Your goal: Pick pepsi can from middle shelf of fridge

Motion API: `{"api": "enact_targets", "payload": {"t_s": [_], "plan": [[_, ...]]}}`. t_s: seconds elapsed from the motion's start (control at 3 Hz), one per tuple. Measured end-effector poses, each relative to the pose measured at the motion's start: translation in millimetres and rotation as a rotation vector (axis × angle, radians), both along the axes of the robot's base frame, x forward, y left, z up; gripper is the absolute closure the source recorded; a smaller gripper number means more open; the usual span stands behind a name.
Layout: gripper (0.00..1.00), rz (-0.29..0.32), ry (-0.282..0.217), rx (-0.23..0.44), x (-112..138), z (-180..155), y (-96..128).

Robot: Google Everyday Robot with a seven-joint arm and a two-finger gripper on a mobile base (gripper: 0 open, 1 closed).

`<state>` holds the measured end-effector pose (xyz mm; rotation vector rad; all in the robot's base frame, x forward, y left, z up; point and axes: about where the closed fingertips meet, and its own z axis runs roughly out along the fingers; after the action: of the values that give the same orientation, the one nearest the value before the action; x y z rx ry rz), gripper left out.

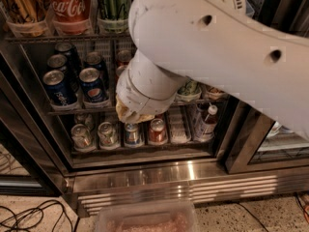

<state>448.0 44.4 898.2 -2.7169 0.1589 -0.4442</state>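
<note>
The fridge (145, 172) stands open in front of me. Its middle shelf (79, 109) holds several blue pepsi cans in two left lanes; the front ones are one pepsi can (93, 86) and another (59, 89). My white arm fills the upper right of the view. Its wrist ends at the gripper (134, 114), low in front of the middle shelf, just right of the pepsi lanes and apart from them. It covers the lane to their right, where only a red can top (124, 57) shows behind it.
The top shelf holds a Coca-Cola can (67, 6), a green can (113, 4) and an amber one (21, 8). The bottom shelf holds several cans (107, 134) and a small bottle (207, 120). A clear plastic bin (145, 219) and cables (29, 216) lie on the floor.
</note>
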Motion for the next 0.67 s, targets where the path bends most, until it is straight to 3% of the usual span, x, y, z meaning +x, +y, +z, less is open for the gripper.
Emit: {"api": "enact_targets", "payload": {"t_s": [0.67], "plan": [[1.00,0.024,-0.020,0.001,3.6,-1.7,1.8]]}}
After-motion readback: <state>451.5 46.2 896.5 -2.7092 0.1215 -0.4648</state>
